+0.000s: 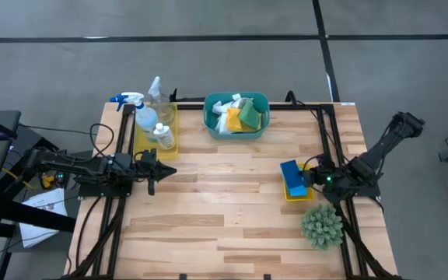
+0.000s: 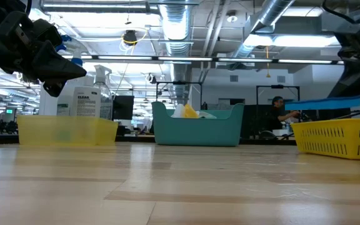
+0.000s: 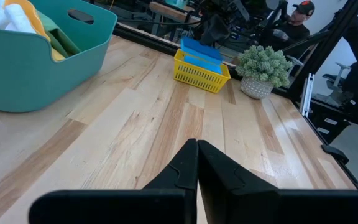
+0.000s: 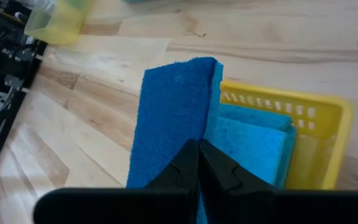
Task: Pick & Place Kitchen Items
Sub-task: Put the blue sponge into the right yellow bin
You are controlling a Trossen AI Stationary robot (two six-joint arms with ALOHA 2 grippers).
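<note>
The right gripper (image 4: 197, 163) hangs over the small yellow tray (image 1: 296, 191) on the right side of the worktop (image 1: 232, 210), its jaws pinching the edge of a dark-blue sponge (image 4: 176, 118); the sponge is held roughly flat, half over the tray's rim and half over bare wood, with a lighter sponge (image 4: 250, 146) lying flat in the tray beside it; the left gripper (image 1: 155, 167) waits above the left side of the worktop, near the long yellow tray (image 1: 141, 138) that holds the spray bottle (image 1: 142, 117) and two smaller bottles, its jaws pressed together on nothing; the cloths (image 1: 238, 115) sit heaped in the teal basin (image 1: 236, 134) at the back; the plant (image 1: 322, 226) stands just in front of the small tray; the sponge looks light, soft and rough-faced, so it will likely squash and sag rather than slip; a hold across the thin sides near the middle should keep it from folding; the bottles look stiffer and smoother, best taken about the body or neck.
</note>
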